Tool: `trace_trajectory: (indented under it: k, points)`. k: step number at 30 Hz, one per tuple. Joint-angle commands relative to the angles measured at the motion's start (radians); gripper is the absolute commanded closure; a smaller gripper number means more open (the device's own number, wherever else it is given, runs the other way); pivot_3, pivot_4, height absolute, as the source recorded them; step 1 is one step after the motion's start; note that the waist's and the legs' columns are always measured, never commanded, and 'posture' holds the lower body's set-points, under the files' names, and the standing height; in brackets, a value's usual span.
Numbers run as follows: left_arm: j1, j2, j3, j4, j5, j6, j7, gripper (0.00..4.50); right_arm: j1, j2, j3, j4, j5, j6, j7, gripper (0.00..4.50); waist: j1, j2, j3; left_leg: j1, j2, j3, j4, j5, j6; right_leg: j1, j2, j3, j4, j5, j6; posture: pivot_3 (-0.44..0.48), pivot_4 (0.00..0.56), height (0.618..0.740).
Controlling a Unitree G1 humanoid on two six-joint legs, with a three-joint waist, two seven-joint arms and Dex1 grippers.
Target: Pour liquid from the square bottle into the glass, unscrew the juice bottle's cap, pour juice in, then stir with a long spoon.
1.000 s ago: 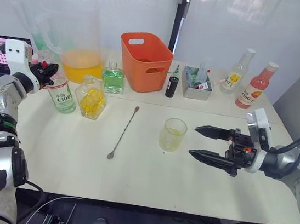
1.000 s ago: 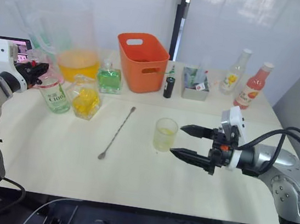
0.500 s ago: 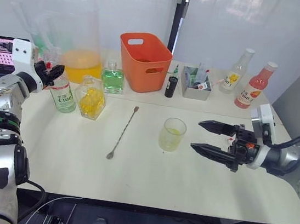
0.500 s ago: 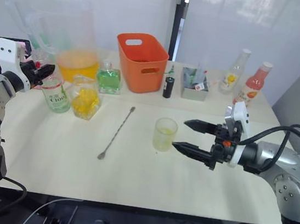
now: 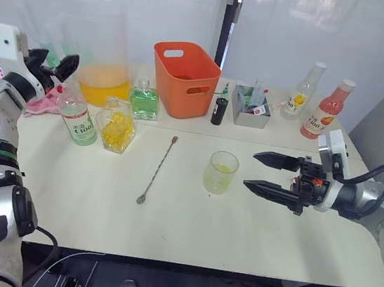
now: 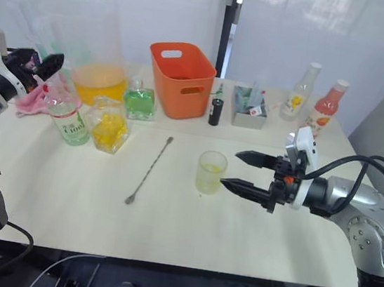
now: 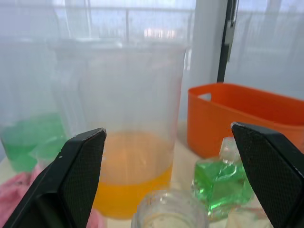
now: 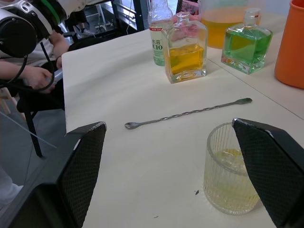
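Right wrist view: glass (image 8: 231,168) between spread fingers (image 8: 273,164).

My right gripper (image 6: 239,170) hangs spread wide just beside the glass (image 6: 211,172). My left gripper (image 6: 34,64), spread, sits above the capped juice bottle (image 6: 66,113).

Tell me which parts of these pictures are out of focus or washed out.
Left wrist view: the clear bottle cap is soft and the bright window backlights the pitcher. Right wrist view: both black fingers and the glass stay sharp.
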Motion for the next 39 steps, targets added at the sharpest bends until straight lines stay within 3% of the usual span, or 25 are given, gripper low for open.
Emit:
trace_trajectory:
  k: [1,6,13,24,27,32,39]
  points:
    - [-0.022,0.042,0.026,-0.217,-0.090,0.078,-0.052,0.04,-0.035,-0.010,-0.009,0.005,-0.003,-0.024,0.022,0.00,0.000,0.000,0.000,0.000,0.000,0.000,0.000,0.000,0.000,0.000,0.000,0.000,0.000,0.000,0.000,0.000,0.150,0.738]
    - [0.076,0.075,-0.019,-0.570,-0.236,0.313,-0.151,0.04,-0.054,-0.010,0.010,0.039,-0.063,-0.066,0.041,0.00,-0.002,0.000,0.000,0.000,0.000,0.000,0.000,0.000,0.000,0.000,0.000,0.000,0.000,0.000,0.000,0.000,0.150,0.738]
    - [0.340,0.105,-0.062,-0.932,-0.341,0.425,-0.247,0.04,-0.045,0.002,0.022,0.037,-0.101,-0.096,0.034,0.00,-0.004,0.001,0.000,0.001,0.000,0.000,0.000,0.000,0.000,0.000,0.000,0.000,0.001,0.000,0.000,0.000,0.150,0.738]
    - [0.689,0.028,-0.024,-1.111,-0.291,0.418,-0.109,0.04,0.108,0.015,-0.013,-0.153,0.011,-0.051,0.009,0.00,-0.003,0.001,0.000,0.001,0.000,0.000,0.000,0.000,0.000,0.000,0.000,0.001,0.000,-0.001,0.000,0.000,0.150,0.738]
    - [0.819,0.015,0.005,-1.152,-0.274,0.374,-0.120,0.04,0.131,0.065,-0.009,-0.134,-0.036,-0.095,-0.059,0.00,-0.005,0.001,0.000,0.001,0.000,0.000,0.000,0.000,0.000,0.001,-0.001,0.001,-0.001,-0.001,-0.001,0.000,0.150,0.738]
    - [1.010,-0.045,0.042,-1.101,-0.188,0.187,-0.152,0.04,0.248,0.114,-0.003,-0.126,-0.118,-0.185,-0.072,0.00,0.000,0.001,0.000,0.001,0.000,0.000,0.000,0.000,0.000,0.000,-0.001,0.001,-0.001,-0.005,-0.007,0.000,0.150,0.738]
    - [1.146,-0.117,0.116,-0.994,-0.140,0.005,-0.164,0.04,0.372,0.130,-0.076,0.010,-0.196,-0.310,-0.061,0.00,0.000,0.001,0.000,0.002,0.000,0.001,0.000,0.000,-0.001,0.001,-0.002,0.001,-0.003,-0.006,-0.005,0.000,0.150,0.738]
